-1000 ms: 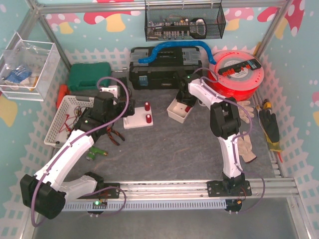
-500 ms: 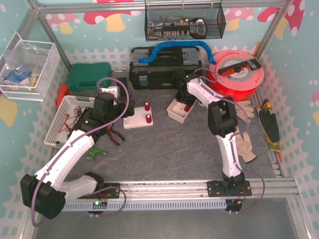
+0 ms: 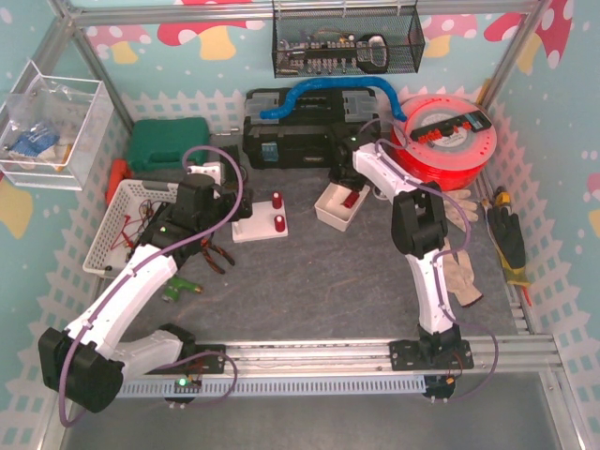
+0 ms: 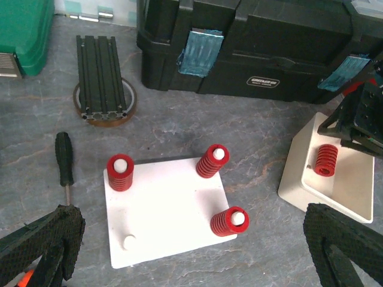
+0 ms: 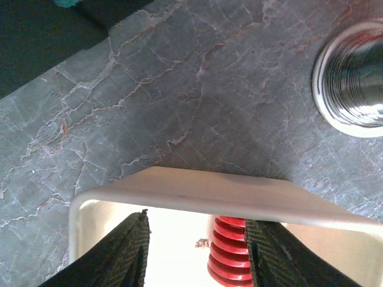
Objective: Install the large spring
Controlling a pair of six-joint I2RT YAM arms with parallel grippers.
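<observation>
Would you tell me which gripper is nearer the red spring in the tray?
Right. The right gripper hangs over the tray, close above the spring; the left gripper hovers by the peg plate.

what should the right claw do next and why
Probably lower the right claw a little further into the white tray. The loose red spring lying there shows between its open fingers, nearer one of them, and is not gripped yet. One peg on the board is bare.
</observation>
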